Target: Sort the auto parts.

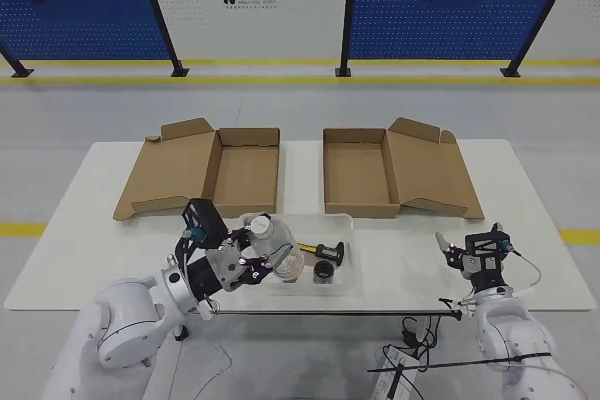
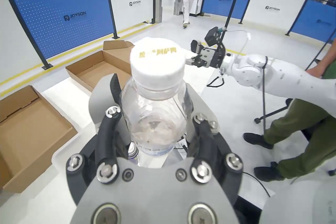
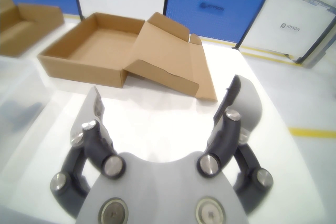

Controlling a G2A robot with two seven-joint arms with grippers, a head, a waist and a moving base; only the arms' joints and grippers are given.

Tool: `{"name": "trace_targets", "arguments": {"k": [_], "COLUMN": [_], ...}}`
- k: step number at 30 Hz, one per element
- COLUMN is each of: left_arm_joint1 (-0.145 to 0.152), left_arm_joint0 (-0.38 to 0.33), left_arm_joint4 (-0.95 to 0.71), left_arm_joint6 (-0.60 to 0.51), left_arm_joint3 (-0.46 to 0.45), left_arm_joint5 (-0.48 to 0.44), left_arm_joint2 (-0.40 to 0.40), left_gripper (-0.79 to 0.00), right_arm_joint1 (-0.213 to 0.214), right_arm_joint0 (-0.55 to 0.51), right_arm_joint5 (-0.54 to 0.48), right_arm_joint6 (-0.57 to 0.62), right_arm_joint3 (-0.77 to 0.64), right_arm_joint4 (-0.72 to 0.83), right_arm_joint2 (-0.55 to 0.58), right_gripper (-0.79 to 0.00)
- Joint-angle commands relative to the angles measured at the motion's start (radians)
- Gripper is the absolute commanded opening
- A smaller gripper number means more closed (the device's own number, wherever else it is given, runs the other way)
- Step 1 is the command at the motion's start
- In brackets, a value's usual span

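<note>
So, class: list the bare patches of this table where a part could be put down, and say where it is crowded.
Free: the strip between the left box and right box; the near left corner in front of the left box; the stretch between tray and right gripper. Crowded: the tray, with parts inside and the left gripper holding a bottle over it.

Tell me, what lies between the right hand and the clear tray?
Nothing. In the top view, just bare white table separates the open right hand from the clear tray.
</note>
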Motion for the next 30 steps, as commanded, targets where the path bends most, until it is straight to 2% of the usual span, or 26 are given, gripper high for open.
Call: {"name": "trace_targets", "arguments": {"k": [1,5,9,15,26,30], "left_arm_joint1": [-0.002,-0.010,-0.023,-0.047,-0.086,-0.103], "left_arm_joint0": [-0.021,-0.089,-0.202,-0.346,-0.513,-0.552], "left_arm_joint4": [0.051,0.149,0.256,0.316,0.426,0.401], "left_arm_joint6": [0.025,0.088,0.140,0.174,0.207,0.182], "left_arm_joint3": [0.021,0.084,0.175,0.298,0.490,0.540], "left_arm_joint5": [0.025,0.106,0.189,0.330,0.555,0.632], "left_arm_joint2": [0.017,0.082,0.176,0.283,0.387,0.413], "left_gripper": [-0.785,-0.785,-0.785,-0.785,-0.785,-0.785], "right_arm_joint1": [0.000,0.000,0.000,0.000,0.000,0.000], "right_arm_joint0": [0.000,0.000,0.000,0.000,0.000,0.000], "right_arm_joint5": [0.000,0.000,0.000,0.000,0.000,0.000], "right_arm_joint6": [0.000,0.000,0.000,0.000,0.000,0.000], "right_arm_joint3": [0.000,0.000,0.000,0.000,0.000,0.000], "right_arm_joint4": [0.000,0.000,0.000,0.000,0.000,0.000], "right_arm_joint2": [0.000,0.000,0.000,0.000,0.000,0.000], "right_gripper": [0.000,0.000,0.000,0.000,0.000,0.000]}}
